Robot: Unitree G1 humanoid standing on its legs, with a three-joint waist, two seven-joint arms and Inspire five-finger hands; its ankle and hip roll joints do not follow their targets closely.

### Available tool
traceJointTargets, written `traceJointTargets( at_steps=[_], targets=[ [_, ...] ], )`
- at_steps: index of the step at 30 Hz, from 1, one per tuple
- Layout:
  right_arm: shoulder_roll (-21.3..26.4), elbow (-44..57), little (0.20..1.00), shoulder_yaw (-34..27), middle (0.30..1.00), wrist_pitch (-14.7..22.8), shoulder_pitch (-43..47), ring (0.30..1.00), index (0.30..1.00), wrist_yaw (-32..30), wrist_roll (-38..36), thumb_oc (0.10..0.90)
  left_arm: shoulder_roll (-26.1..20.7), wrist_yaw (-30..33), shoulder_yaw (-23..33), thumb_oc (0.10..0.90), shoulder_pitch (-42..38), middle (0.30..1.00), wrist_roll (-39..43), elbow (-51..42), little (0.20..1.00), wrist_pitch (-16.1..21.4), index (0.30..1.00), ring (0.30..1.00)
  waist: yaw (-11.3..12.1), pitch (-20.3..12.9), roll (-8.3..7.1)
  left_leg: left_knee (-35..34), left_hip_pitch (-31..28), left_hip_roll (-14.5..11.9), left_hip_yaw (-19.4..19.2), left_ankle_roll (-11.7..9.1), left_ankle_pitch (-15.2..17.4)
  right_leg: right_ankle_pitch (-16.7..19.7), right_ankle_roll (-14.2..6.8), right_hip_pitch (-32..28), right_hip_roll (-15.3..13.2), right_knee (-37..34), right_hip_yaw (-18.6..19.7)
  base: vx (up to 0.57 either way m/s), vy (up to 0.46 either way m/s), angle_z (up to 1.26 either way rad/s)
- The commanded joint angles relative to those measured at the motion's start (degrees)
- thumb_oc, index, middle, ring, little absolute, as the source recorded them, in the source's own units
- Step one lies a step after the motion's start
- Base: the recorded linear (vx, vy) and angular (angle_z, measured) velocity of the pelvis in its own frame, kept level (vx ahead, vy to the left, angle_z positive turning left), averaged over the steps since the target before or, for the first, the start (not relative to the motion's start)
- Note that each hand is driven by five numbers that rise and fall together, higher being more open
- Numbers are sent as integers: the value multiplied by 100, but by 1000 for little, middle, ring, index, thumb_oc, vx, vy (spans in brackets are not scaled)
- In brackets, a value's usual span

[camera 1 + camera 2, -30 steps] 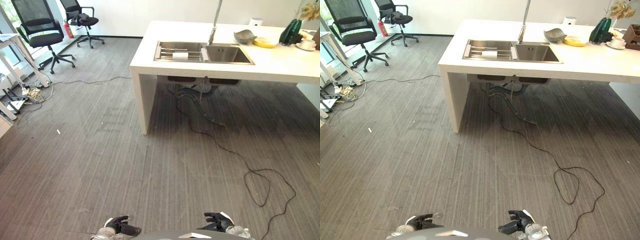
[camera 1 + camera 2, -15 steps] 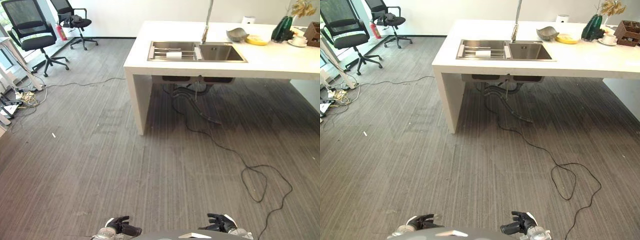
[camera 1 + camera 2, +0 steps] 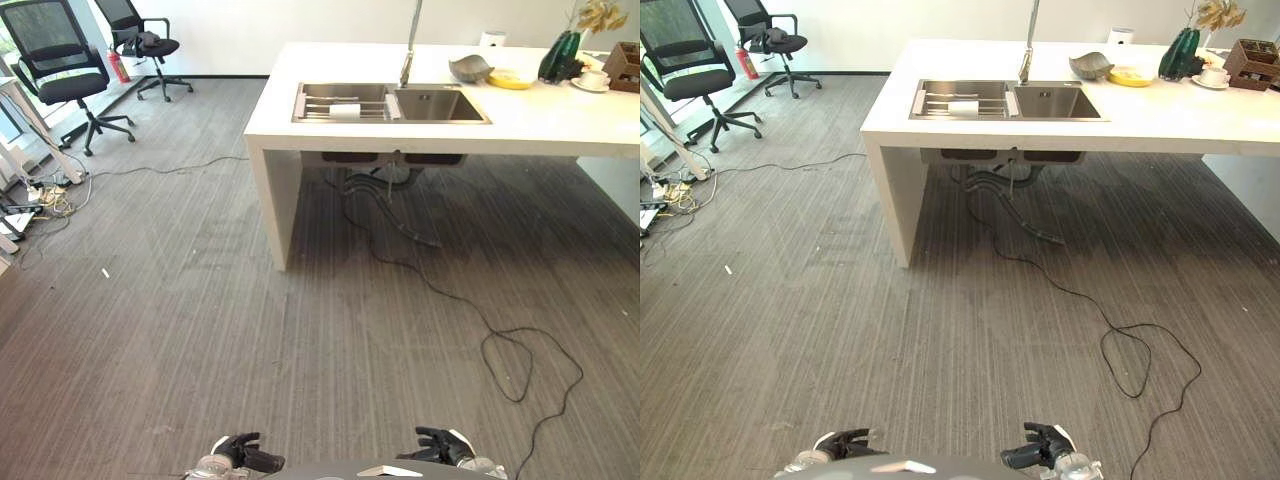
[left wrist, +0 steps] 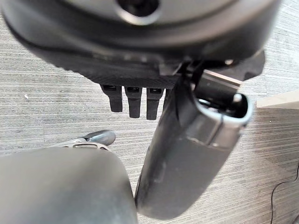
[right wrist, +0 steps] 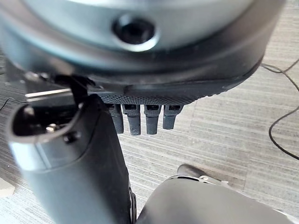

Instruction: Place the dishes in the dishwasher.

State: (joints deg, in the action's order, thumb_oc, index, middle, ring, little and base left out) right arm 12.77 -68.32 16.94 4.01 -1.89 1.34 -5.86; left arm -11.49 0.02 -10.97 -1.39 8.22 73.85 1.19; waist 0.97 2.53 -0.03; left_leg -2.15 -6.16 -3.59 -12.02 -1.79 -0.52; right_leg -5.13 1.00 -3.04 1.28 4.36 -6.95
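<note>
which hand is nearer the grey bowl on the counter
Right. The right hand sits low on the robot's right, the bowl's side. The left hand is low on the left, slightly farther off.

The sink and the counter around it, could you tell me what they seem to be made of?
The sink looks like brushed stainless steel: grey, dull metallic sheen. The counter looks like a smooth white slab, perhaps laminate or solid surface; the pictures cannot settle which.

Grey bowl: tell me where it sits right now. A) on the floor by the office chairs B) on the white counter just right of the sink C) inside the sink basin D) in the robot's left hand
B: the grey bowl rests on the white counter, just right of the sink and beside a yellow plate; both hands hold nothing.
</note>
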Motion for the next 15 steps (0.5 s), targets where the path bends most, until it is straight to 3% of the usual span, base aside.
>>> traceJointTargets(
  at_steps=[1, 15],
  targets=[
    [7, -247, 900, 248, 900, 18, 107, 900, 900, 44, 7, 800, 170, -54, 54, 800, -266, 900, -204, 176, 900, 112, 900, 900, -115, 56, -221, -285, -265, 357, 44, -61, 175, 230, -550, -628, -19, -889, 35, 0, 0, 0],
    [80, -281, 900, 120, 900, 23, 195, 900, 900, 30, -160, 800, 102, 133, 192, 800, -368, 900, -10, 130, 900, 165, 900, 900, -118, 188, -202, -163, -221, 329, 29, -96, 167, 100, -486, -494, -27, -672, -23, 8, -17, 0]
  ],
)
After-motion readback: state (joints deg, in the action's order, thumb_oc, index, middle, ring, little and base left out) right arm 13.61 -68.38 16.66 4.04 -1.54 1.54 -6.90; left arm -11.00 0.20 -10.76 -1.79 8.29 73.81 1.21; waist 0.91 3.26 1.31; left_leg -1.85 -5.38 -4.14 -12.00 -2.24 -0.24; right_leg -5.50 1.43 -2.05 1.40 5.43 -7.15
